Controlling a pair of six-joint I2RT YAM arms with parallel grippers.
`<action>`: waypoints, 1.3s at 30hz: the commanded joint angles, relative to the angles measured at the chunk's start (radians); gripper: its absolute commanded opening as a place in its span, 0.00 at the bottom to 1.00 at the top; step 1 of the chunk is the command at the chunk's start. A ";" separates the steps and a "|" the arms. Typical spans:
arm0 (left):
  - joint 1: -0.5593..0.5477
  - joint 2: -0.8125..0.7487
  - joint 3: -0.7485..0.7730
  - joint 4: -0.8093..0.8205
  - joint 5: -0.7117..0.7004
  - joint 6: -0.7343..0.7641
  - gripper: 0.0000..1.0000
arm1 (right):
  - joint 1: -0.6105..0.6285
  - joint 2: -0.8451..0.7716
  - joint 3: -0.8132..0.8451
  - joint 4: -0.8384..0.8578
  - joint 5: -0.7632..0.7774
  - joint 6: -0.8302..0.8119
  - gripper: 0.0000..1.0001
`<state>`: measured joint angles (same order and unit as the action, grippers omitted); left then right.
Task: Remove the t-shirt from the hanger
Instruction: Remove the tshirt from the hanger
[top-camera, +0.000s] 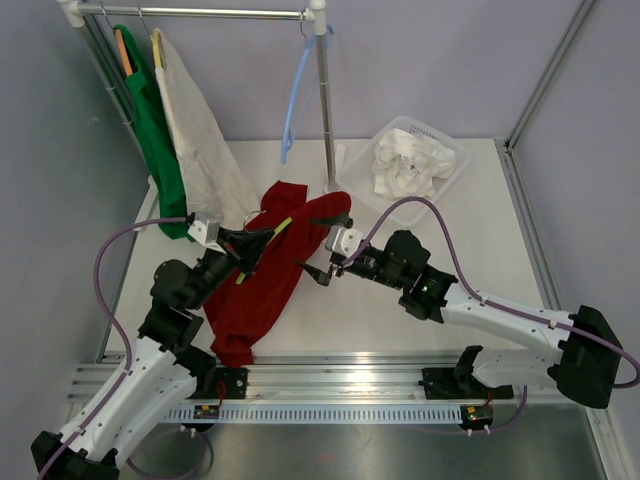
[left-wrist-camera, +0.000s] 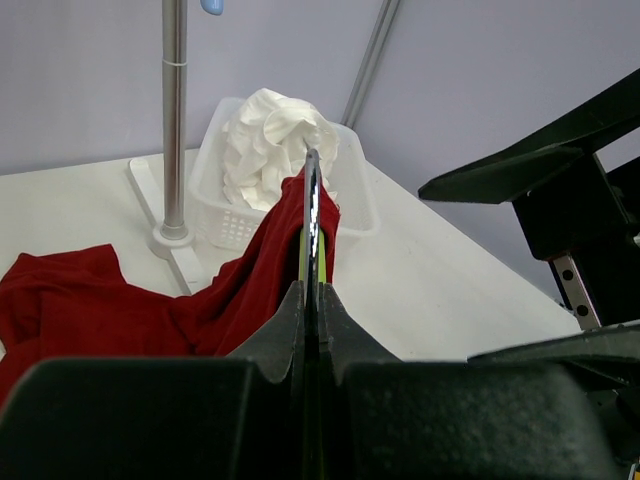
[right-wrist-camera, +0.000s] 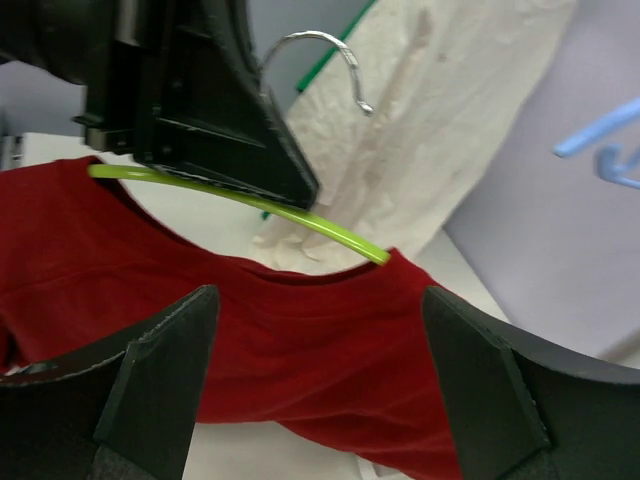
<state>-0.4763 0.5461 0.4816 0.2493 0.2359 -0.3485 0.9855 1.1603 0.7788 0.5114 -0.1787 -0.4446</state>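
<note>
The red cotton t-shirt (top-camera: 262, 300) hangs above the white worktop (top-camera: 400, 310), strung from 1 o'clock down to 7 o'clock. The thin yellow-green plastic hanger (right-wrist-camera: 250, 200) is threaded through its neck, so the shirt is not off yet. The left tool (top-camera: 250, 243) comes in at the shirt's 10 o'clock, jaws pressed together on the hanger's bar, pinning it just above the cloth. At the shirt's 3 o'clock sits the right tool (right-wrist-camera: 320, 380), fingers (right-wrist-camera: 160, 370) spread wide with nothing between them and the red shoulder just beyond. Whether the tips brush the fabric, I cannot tell. This reads as the set-up for the pull: one side anchors the hanger, the other goes for cloth. Next it wants the right tool down over a fold near the shoulder, a firm pinch, then a drag away along the hanger's arm. A white plastic basket (top-camera: 455, 170) waits out at 1 o'clock, and the metal clothes rail (top-camera: 200, 12) at 11.
</note>
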 joint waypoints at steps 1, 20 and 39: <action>-0.002 -0.009 0.017 0.143 0.022 -0.010 0.00 | -0.004 0.060 0.071 -0.054 -0.195 0.001 0.89; -0.004 0.069 0.028 0.246 0.020 -0.037 0.00 | 0.030 0.263 0.180 -0.018 -0.473 -0.034 0.79; -0.005 -0.003 0.015 0.234 0.045 -0.050 0.00 | 0.045 0.430 0.289 0.029 -0.432 0.000 0.72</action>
<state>-0.4763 0.5701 0.4812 0.3527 0.2516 -0.3786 1.0195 1.5635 1.0088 0.4839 -0.6296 -0.4599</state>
